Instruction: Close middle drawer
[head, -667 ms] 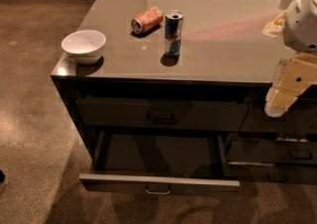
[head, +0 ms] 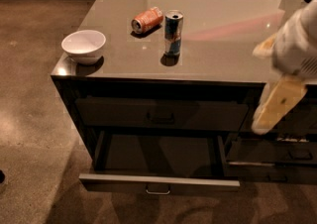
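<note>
You are seeing the middle drawer [head: 158,182] sitting pulled wide open, dark, shallow, pale-edged, its loop handle [head: 158,189] centred; the gripper [head: 276,103] is hanging above its right end.

You seem to be in an office kitchenette or break area: a glossy grey bench [head: 223,29] over drawers [head: 158,114], a polished concrete floor [head: 29,94], a white bowl [head: 83,45], an orange can [head: 147,20] and a blue-and-silver can [head: 173,32]. Your claw [head: 277,101] hangs at the right edge.

The hand [head: 273,106], pale yellowish and elongated, hangs at the right edge of the view, slanting down and to the left with its tip lowest, below a bulky white wrist [head: 297,44] that comes in from the upper right and is partly cut off there.
</note>
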Tool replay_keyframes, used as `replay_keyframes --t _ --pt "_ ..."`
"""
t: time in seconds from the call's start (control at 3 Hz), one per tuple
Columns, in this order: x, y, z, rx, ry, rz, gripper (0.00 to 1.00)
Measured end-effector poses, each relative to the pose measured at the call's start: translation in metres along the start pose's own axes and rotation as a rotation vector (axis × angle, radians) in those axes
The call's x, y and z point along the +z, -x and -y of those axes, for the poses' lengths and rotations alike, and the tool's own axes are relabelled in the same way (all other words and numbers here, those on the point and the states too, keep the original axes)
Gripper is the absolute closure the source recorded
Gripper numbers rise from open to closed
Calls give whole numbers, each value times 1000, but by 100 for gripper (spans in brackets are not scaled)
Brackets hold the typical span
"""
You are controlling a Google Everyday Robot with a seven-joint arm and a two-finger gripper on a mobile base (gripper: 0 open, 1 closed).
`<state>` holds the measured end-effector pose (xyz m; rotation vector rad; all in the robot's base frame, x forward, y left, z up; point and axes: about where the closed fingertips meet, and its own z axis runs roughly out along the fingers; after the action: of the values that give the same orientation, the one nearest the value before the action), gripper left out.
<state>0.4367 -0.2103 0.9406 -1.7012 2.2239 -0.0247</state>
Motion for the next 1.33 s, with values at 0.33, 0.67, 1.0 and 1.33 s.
replay_keyframes --t 0.33,0.67,1.0,1.33 --pt "54 8 -43 1 54 143 0" --pt "121 -10 -85 49 100 269 0" --pt "148 -31 -100 91 87 261 0" --pt "168 -25 -102 104 181 288 0"
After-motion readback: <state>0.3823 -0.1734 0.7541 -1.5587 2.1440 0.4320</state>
